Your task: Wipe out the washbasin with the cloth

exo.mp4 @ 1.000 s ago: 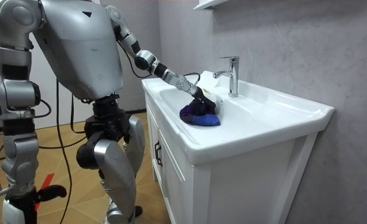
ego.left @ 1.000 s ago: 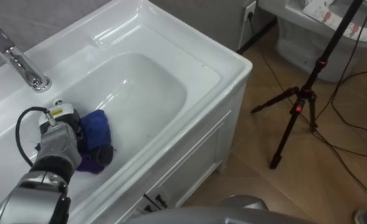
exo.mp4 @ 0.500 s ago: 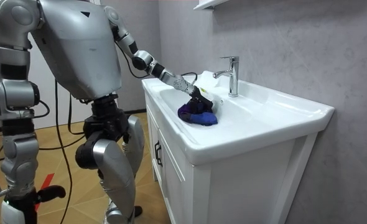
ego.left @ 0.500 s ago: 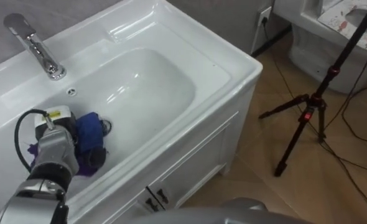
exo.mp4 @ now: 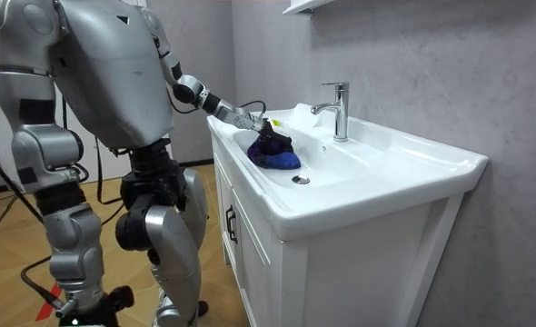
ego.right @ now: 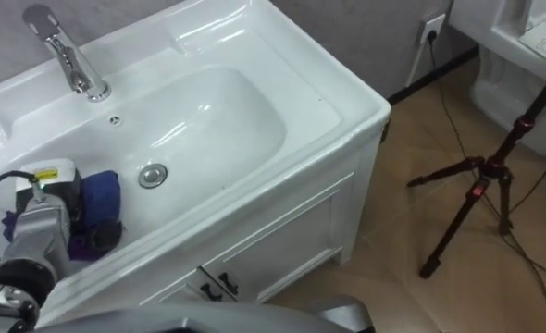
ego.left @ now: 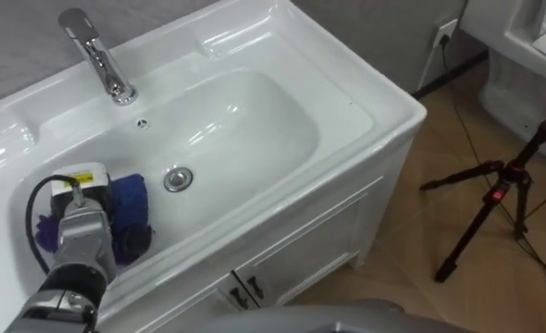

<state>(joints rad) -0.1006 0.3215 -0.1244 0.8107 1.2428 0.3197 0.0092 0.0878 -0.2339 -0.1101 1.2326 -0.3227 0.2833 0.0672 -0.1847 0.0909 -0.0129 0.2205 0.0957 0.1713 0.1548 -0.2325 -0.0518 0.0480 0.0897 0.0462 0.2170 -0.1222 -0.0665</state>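
Note:
A white basin (ego.left: pixel 254 120) is set in a white vanity, with a chrome tap (ego.left: pixel 97 51) behind it and a round drain (ego.left: pixel 178 178) in its floor. My left hand (ego.left: pixel 83 236) is down at the basin's left end, fingers curled round a blue and purple cloth (ego.left: pixel 130 208) that lies against the basin wall just left of the drain. In the room view the robot stands at the vanity's end, its left hand (exo.mp4: pixel 250 121) reaching in over the cloth (exo.mp4: pixel 272 153). My right hand (exo.mp4: pixel 79 304) hangs low by the robot's side.
Cabinet doors (ego.left: pixel 291 250) sit under the basin. On the wooden floor to the right stands a black tripod (ego.left: pixel 495 194), with cables around it. A white toilet (ego.left: pixel 532 55) and a wall socket (ego.left: pixel 446 32) are at the upper right.
My left hand has dragged the cloth toward the basin's left end, uncovering the drain. The eye view has shifted, so the tap and basin sit further right.

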